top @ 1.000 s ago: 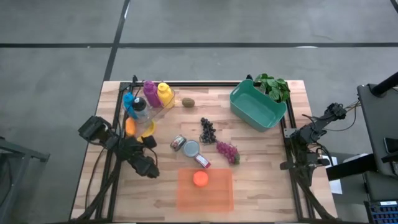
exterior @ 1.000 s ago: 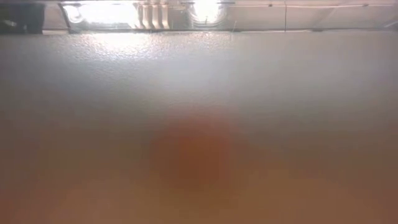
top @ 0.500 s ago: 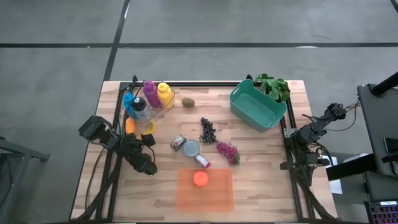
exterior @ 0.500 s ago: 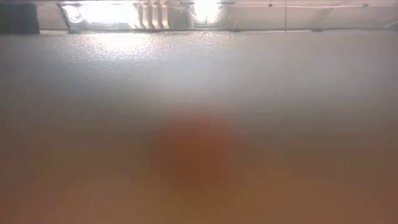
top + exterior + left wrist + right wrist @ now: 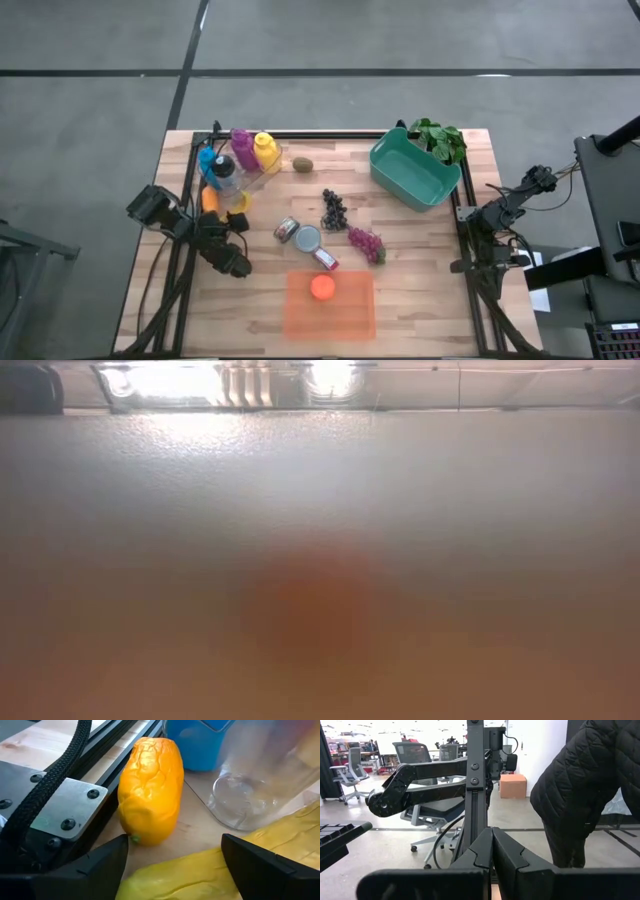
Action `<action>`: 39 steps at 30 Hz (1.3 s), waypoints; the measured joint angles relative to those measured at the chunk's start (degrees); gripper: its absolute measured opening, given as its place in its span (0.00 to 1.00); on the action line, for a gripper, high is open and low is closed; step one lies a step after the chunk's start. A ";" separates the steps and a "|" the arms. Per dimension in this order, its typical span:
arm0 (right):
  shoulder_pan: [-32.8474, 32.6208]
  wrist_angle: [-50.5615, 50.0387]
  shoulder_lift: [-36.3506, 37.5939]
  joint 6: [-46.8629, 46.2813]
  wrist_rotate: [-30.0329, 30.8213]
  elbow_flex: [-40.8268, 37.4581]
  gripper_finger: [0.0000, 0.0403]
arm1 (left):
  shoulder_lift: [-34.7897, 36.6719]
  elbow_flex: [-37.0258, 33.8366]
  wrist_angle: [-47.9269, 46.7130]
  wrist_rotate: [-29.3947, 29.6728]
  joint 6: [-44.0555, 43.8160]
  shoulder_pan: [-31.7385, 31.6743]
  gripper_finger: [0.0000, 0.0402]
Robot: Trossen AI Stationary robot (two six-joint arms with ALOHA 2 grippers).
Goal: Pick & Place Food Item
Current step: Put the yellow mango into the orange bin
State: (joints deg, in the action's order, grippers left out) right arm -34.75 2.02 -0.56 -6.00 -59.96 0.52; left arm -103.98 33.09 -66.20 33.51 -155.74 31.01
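The left claw [image 5: 172, 857] sits low at the left side of the counter [image 5: 420, 270], its fingers apart and empty, with a yellow banana [image 5: 210, 870] lying between and just ahead of them and an orange-coloured fruit [image 5: 150, 790] just beyond, close to the frame rail. The likely step is closing in on one of these food items, probably to carry it to the orange mat [image 5: 330, 305] or the teal bin [image 5: 415, 170]; which is meant I cannot tell. To do it well, the claw should come on until the fruit sits squarely between the fingers, keeping clear of the clear bottle [image 5: 260, 785] and the blue container [image 5: 200, 745] crowding that corner, and close across the narrow width rather than the length. The fruit's rounded skin could roll or slip, so a centred, gentle grip matters. The right claw [image 5: 492, 855] waits off the right edge of the counter, fingers pressed together, a person in a dark jacket [image 5: 590, 785] beyond.
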 joint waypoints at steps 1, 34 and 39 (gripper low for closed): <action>-0.02 0.00 0.00 0.01 0.00 0.01 0.02 | 0.00 0.02 0.04 0.02 0.00 -0.01 0.77; 0.01 0.00 0.00 0.01 0.00 0.01 0.02 | 0.05 7.27 1.94 0.16 3.89 -0.05 0.32; 0.01 0.02 0.00 0.00 0.00 -0.01 0.02 | 0.07 10.61 2.68 -0.23 4.74 -0.05 0.32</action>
State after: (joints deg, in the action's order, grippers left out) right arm -34.74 2.04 -0.56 -6.00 -59.96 0.51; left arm -103.92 43.70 -63.52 33.28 -151.00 30.96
